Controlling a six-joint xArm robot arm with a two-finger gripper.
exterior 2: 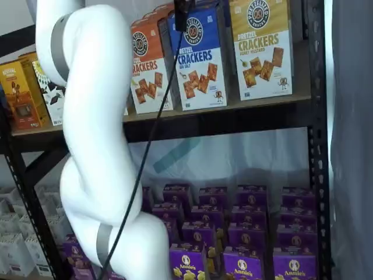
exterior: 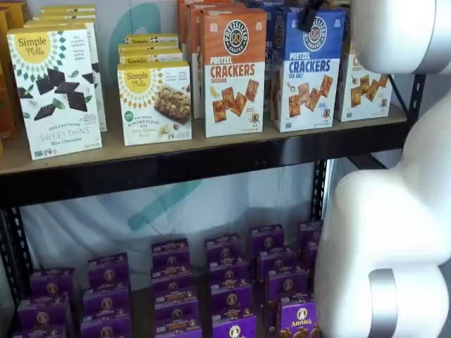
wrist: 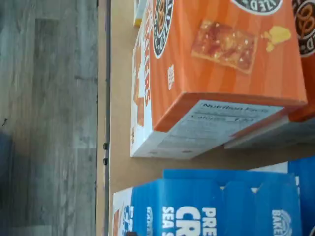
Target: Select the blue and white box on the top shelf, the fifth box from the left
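The blue and white box (exterior: pixel 307 69) is a tall carton with a blue upper half bearing a round black-and-white logo and a white lower half printed with blue "CRACKERS" lettering and pictures of square brown crackers. It stands upright on the top shelf (exterior: pixel 211 163), right of centre in the upper part of a shelf view, and in the upper middle of a shelf view (exterior 2: pixel 200 61). Just beside it on one side is one orange-topped cheddar carton (exterior: pixel 234 70), on the other one yellow-topped carton (exterior 2: pixel 262 46); more cartons stand behind each front one, too hidden to count. Toward the upper left of the frame, two front Simple Mills boxes show: a mint chocolate one (exterior: pixel 55 91) and an almond flour bar one (exterior: pixel 156 102), each with several alike stacked behind. The lower shelf holds many small purple Annie's boxes (exterior: pixel 232 292) in rows, too many and too overlapped to count surely. The wrist view shows an orange carton (wrist: pixel 216 73) and a blue carton (wrist: pixel 211 206) seen from above on the tan board. The white arm (exterior 2: pixel 93 134) fills much of both shelf views. The claw (exterior 2: pixel 182 14) shows only as a dark shape at the top edge in front of the blue carton; its jaws look closed and nothing is seen held in them.
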